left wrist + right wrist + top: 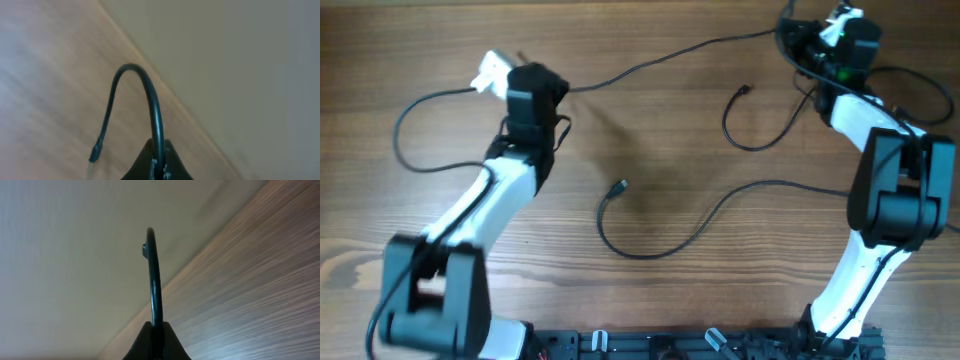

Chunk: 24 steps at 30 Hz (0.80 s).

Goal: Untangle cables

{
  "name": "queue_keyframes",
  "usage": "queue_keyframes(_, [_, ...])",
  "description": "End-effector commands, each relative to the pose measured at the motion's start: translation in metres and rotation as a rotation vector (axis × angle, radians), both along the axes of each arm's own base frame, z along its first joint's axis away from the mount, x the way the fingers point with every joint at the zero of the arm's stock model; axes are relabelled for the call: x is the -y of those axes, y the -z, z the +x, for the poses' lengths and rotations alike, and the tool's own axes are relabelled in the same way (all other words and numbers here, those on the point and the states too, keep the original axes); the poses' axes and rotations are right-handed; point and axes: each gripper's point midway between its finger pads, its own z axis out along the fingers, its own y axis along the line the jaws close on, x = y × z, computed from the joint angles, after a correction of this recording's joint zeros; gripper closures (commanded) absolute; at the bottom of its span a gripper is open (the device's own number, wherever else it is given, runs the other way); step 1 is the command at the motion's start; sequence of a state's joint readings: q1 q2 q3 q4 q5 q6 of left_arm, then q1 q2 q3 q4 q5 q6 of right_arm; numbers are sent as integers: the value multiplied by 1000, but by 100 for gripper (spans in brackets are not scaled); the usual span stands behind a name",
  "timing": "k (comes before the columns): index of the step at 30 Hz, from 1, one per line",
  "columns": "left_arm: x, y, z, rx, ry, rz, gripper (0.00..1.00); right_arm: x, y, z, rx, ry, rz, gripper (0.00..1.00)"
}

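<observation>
Two arms work over the wooden table [670, 130]. On it I count two black cables, and a third held in the air between the grippers, but where they pass under the arms I cannot follow them, so the count is not certain.

- The long cable [660, 60] runs from the left arm through the air over the table to the right arm. A loop [402, 130] on the far left side is not part of it, but the left arm's own camera lead.
- The short cable [740, 142] makes a curl near the right arm, and its plug [746, 90] lies free on the wood.
- The lower cable [660, 252] makes a wide curve in the middle. Its plug [620, 186] is free, and its other end goes behind the right arm.

The left gripper [159, 161] is closed on a cable [152, 100], which arches up and falls to a blurred plug end [95, 151].

The right gripper [156, 335] is also closed, pinching a cable [154, 285] that stands up nearly straight. A small connector [144, 249] is at its top, too dark to see well.

In both wrist views the fingers are cut off by the bottom edge.
</observation>
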State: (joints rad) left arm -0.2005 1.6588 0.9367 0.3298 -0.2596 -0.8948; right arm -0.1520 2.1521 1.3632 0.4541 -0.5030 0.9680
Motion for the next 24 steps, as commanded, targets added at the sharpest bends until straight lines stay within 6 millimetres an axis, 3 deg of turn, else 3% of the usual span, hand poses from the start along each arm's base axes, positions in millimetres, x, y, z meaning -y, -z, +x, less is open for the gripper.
queue_keyframes(1, [33,21,20,49,149,200,96,32,-20,3,39,105,-34,96])
queue_keyframes(4, [40,33,31,91,179,278,96,40,-15,2,23,126,-66,95])
queue_keyframes(7, [31,48,38,102,133,293,96,52,3,-2,-56,194,-83,96])
queue_keyframes(11, [23,44,48,190,99,278,96,55,14,-6,-104,212,-88,96])
queue_keyframes(14, [8,32,53,246,61,271,96,53,22,-10,-143,211,-71,96])
queue_keyframes(18, [-30,16,67,276,-19,274,95,46,47,-25,-269,191,-58,96])
queue_keyframes(24, [-53,32,76,231,-57,285,82,43,56,-31,-312,180,-52,96])
